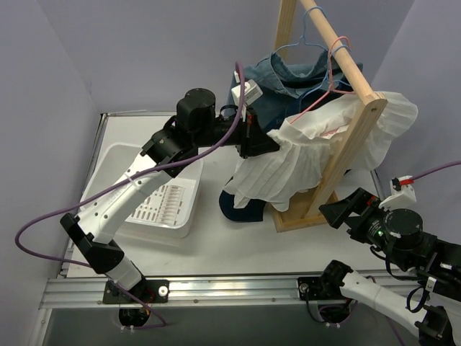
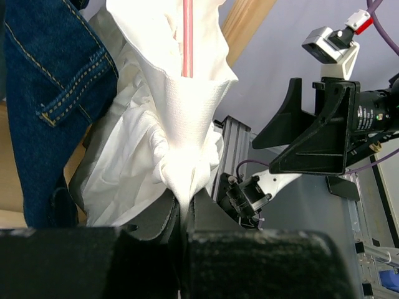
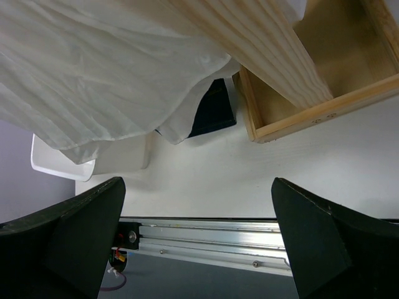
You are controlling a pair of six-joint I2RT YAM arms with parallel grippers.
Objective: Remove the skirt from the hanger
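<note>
— Left wrist view: our left gripper (image 2: 184, 219) pinches the gathered top of the skirt (image 2: 187, 118); it hangs on the hanger (image 2: 187, 37), top centre.
— Soft, light, we judge; grip that ruffle; our right gripper (image 3: 198, 182) gapes, empty.

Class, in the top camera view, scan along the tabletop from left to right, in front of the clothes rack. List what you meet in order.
The white bin → dark-blue denim garment → wooden rack base → right gripper. The skirt spreads over several of these, so it is left out.
</note>
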